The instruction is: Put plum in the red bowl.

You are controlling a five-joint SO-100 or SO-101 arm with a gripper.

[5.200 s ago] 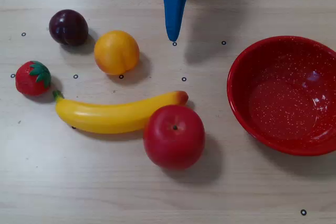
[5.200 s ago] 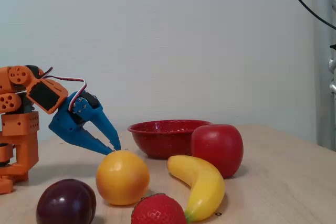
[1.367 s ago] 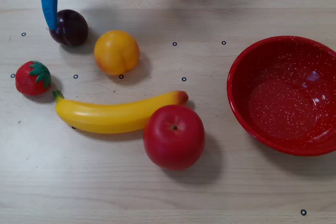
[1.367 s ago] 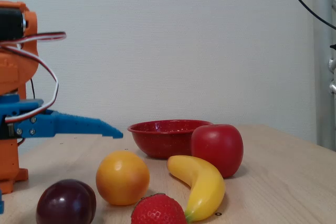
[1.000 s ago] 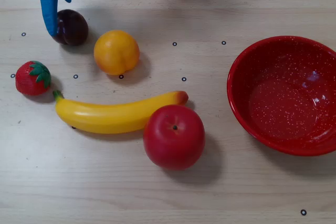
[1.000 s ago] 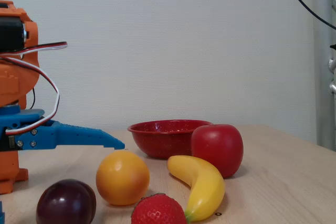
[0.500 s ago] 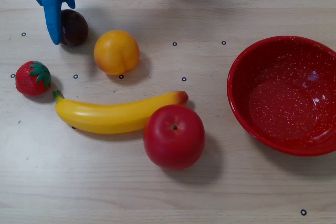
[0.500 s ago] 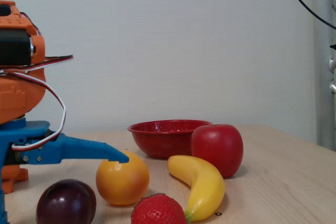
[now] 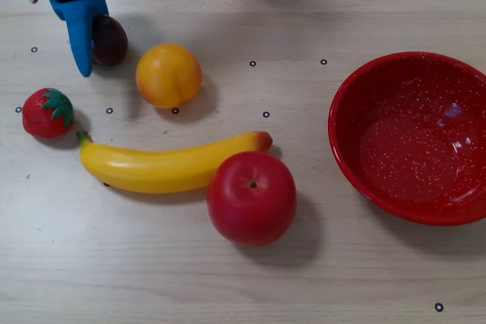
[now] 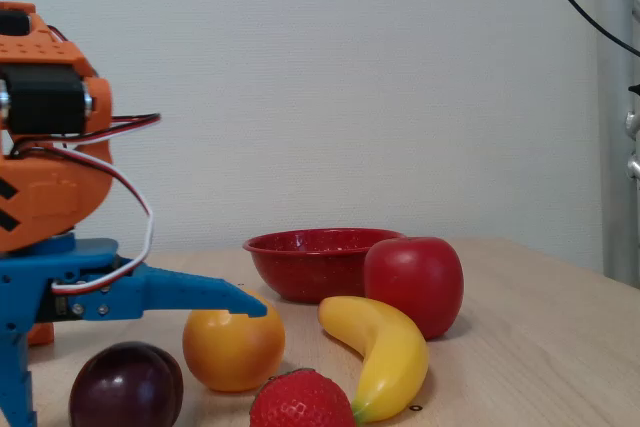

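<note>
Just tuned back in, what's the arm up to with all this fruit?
The blue gripper is open and reaching over the plum at the table's far left in the overhead view, one finger beside it. The plum sits on the table, not lifted. The red bowl on the right is empty; the other fruit lie untouched.

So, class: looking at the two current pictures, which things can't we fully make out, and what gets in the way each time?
- Plum: in the overhead view, its left half is hidden by the blue hand.
- Hand: only one finger shows clearly in the overhead view; open or shut is unclear there.
- Red bowl: its right rim is cut off by the overhead view's edge; in the fixed view the apple covers part.
- Strawberry: bottom cut off by the fixed view's lower edge.
</note>
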